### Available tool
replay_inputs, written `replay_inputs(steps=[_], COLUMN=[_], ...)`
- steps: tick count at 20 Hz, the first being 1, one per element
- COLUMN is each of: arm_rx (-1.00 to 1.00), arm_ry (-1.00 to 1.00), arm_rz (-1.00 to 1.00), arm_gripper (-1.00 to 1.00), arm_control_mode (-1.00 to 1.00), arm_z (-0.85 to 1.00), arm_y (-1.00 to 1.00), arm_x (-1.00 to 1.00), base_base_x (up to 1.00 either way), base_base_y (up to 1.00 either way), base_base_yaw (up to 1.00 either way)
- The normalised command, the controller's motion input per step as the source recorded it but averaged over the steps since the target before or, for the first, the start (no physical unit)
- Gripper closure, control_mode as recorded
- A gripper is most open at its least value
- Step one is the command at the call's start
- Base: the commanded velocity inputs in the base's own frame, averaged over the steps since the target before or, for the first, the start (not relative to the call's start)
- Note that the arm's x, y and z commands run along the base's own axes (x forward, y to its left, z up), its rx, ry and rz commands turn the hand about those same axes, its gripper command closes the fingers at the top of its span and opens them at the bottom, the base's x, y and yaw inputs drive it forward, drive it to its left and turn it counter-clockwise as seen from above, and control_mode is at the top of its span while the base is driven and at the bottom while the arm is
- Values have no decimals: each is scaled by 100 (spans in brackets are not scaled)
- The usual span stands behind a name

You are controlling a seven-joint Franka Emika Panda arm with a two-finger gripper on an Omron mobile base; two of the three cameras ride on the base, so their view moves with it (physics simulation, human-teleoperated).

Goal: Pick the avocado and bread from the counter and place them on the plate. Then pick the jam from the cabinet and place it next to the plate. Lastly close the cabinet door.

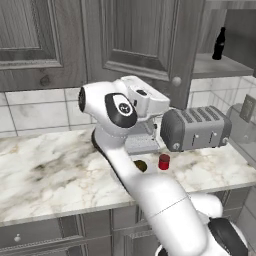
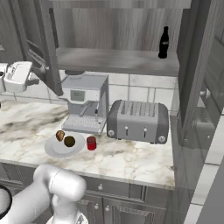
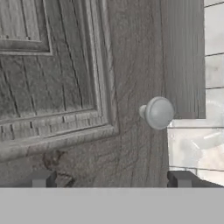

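Facing my hand square at the cabinet (image 3: 131, 65) door, fingers (image 3: 42, 178) spread wide below its knob (image 3: 158, 112), grasping nothing, arm raised.

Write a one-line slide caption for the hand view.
Open gripper faces the small round pale knob on the dark wood-grain raised-panel cabinet door, fingertips apart below it.

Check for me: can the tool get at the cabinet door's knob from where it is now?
Probably yes. In the hand view the knob sits just ahead of the open tool, above and between its fingertips, with only the bare door panel around it. Nothing lies between them.
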Motion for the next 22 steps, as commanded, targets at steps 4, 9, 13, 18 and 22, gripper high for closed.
replay_inputs(steps=[4,9,13,18,22], arm_rx=[28,8,11,2,8], arm_ry=[0,0,0,-5,-12], arm_rz=[30,29,30,32,27], arm_gripper=[-100,-100,-100,-100,-100], arm_control_mode=[-100,-100,-100,-100,-100], arm_z=[-4,-40,-38,-55,-26], arm_y=[-71,-50,-55,-38,-38], arm_x=[68,66,80,54,85], base_base_x=[0,0,0,0,0], base_base_y=[0,0,0,0,0], base_base_yaw=[0,0,0,0,0])
